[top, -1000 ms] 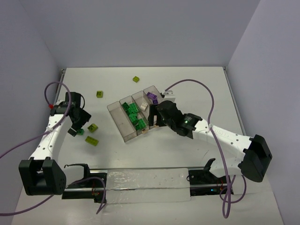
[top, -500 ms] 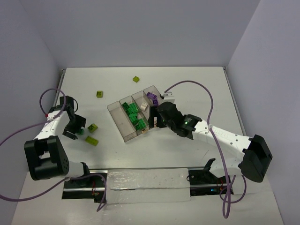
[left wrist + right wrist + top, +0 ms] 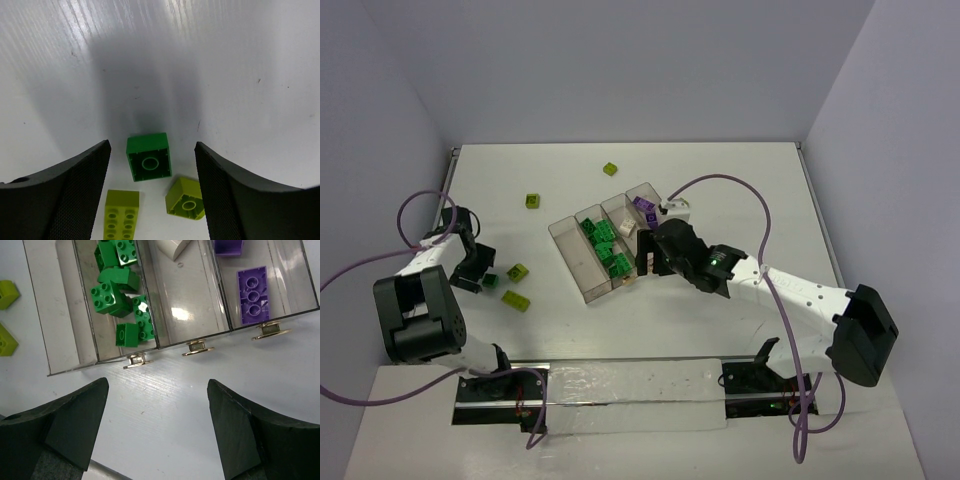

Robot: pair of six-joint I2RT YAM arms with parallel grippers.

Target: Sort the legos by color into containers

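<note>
Left arm is folded close above its base at the left side of the worktop (image 3: 720, 190), with the left gripper (image 3: 478, 270) pointing down. Right arm reaches low from the right to the compartment tray (image 3: 570, 258). The right gripper (image 3: 646, 258) sits at the tray's end with the yellowish tabs (image 3: 195, 347).

In the left wrist view, the left gripper (image 3: 152, 146) has its jaws spread. A dark green brick (image 3: 148, 162) lies between them, hollow side up, with a clear gap on each side (no contact that we can see). Just beside it lie a long yellow-green brick (image 3: 121, 215) and a small yellow-green brick (image 3: 186, 202).

Only the top view shows two far yellow-green bricks (image 3: 532, 201) loose on the worktop.

In the right wrist view, the right gripper (image 3: 157, 385) is spread and holds nothing. Left to right, the first compartment has no bricks in it, the second holds the green bricks (image 3: 107, 297), the third a white piece (image 3: 172, 247), and the fourth the purple bricks (image 3: 252, 287).
</note>
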